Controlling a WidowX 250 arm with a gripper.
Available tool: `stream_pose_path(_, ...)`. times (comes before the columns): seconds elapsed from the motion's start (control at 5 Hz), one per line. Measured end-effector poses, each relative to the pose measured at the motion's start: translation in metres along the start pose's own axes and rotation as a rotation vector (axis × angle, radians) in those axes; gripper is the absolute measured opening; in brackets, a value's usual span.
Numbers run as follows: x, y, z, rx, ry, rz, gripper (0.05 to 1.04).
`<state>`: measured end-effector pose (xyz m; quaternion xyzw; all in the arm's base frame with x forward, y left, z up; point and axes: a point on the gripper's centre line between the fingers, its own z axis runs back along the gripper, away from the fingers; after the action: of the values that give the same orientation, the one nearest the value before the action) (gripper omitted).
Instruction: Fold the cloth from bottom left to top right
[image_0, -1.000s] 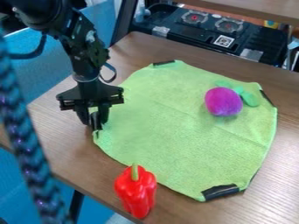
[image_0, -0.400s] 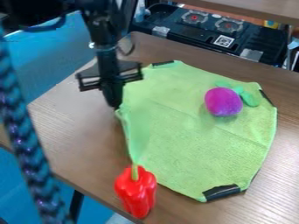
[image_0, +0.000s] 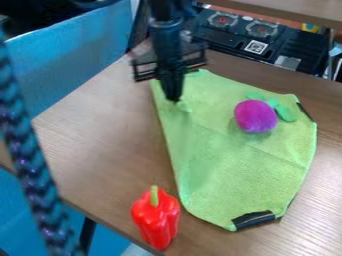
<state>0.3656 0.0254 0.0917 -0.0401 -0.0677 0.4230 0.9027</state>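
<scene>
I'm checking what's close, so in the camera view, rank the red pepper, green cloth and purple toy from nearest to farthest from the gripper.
1. Green cloth: pinched in the gripper.
2. Purple toy: on the cloth, toward its right.
3. Red pepper: lower left, on the table.

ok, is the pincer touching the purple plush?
Apart. In the camera view, a plain stretch of green cloth shows between the pincer and the purple plush.
</scene>
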Motion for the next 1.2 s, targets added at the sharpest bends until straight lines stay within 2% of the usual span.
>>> stream_pose_path(0.4, -0.022, -0.071, 0.011, -0.014, 0.028, 0.044, 0.054)
stream_pose_path(0.6, -0.027, -0.111, 0.008, 0.016, 0.04, 0.085, 0.054)
stream_pose_path(0.8, -0.031, -0.142, 0.003, 0.024, 0.044, 0.117, 0.054)
stream_pose_path(1.0, -0.03, -0.163, -0.006, 0.014, 0.011, 0.119, 0.076)
stream_pose_path(1.2, -0.033, -0.17, -0.017, 0.009, -0.034, 0.072, 0.204)
